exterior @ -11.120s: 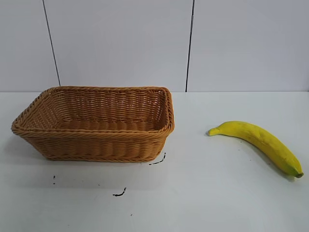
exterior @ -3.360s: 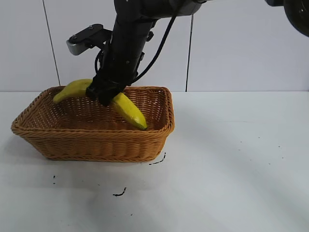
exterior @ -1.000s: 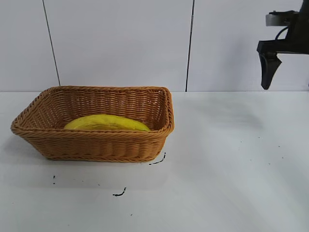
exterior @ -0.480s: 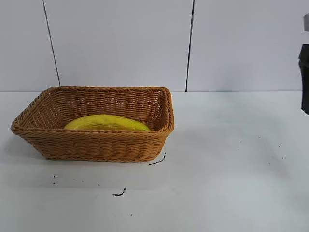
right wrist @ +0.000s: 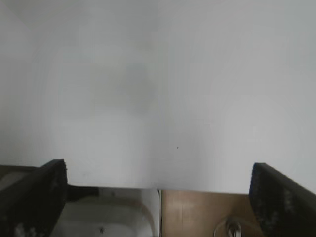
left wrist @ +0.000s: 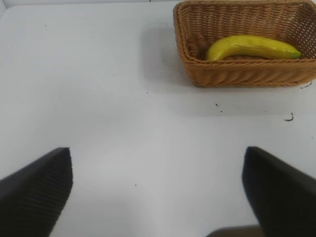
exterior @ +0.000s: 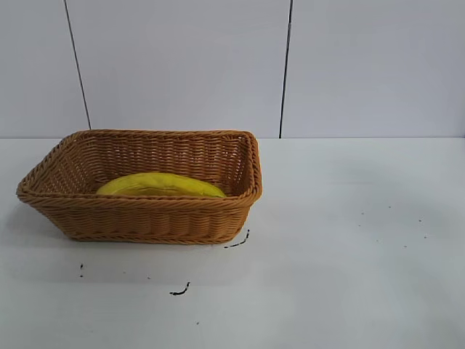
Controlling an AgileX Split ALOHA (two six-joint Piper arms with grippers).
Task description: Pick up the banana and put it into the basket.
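The yellow banana (exterior: 160,185) lies flat inside the tan woven basket (exterior: 145,217) at the left of the table. It also shows in the left wrist view (left wrist: 252,46), resting in the basket (left wrist: 237,76). My left gripper (left wrist: 158,187) is open and empty, well away from the basket over bare table. My right gripper (right wrist: 158,197) is open and empty at the table's edge, far from the basket. Neither arm appears in the exterior view.
The white table (exterior: 349,247) carries small black marks (exterior: 180,291) in front of the basket. A grey panelled wall (exterior: 182,65) stands behind. The right wrist view shows the table's edge with floor (right wrist: 197,212) below.
The right arm has drawn back to the right and left the exterior view. The banana and basket have not moved since one second ago.
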